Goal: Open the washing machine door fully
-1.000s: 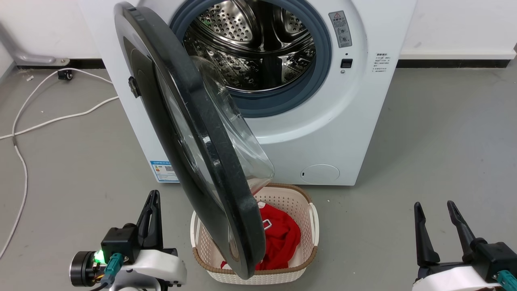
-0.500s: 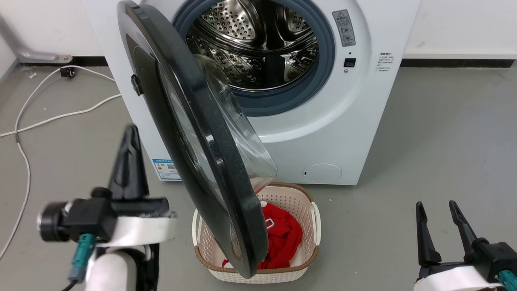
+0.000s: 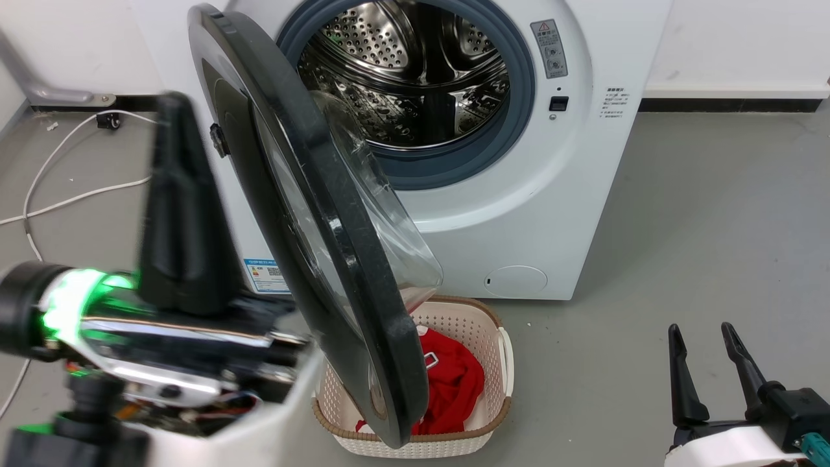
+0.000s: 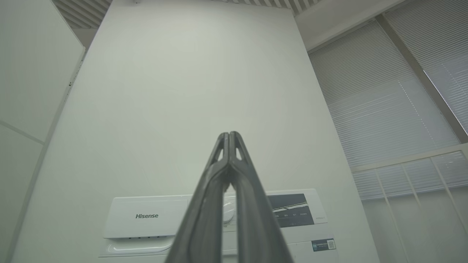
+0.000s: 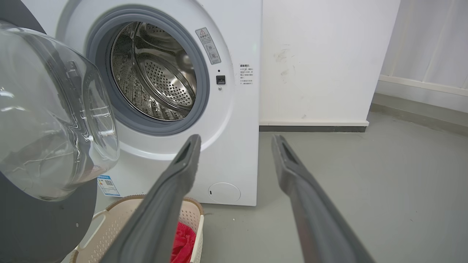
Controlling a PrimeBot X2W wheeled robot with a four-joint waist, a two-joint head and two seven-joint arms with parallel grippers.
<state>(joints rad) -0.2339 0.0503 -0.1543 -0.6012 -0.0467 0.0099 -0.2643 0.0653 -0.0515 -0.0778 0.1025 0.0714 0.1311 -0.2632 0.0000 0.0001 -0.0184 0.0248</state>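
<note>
Now the left hand [image 3: 172, 130], fingers pressed together, has risen just beside the outer face of the half-open washing machine door [image 3: 350, 272], while the right hand [image 3: 703, 337] rests spread, well apart.

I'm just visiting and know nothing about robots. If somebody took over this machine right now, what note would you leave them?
Left hand: shut on nothing, fingers pointing up, on the outer side of the door.
Right hand: open and empty, low on the right, apart from the machine.
Door: about half open, hinged at the machine's left, its lower edge over the basket that holds a red cloth.
Done: door unlatched and swung partway.
Left: swing it further left until fully open. The left hand seems to be on that side, so mind it.
</note>
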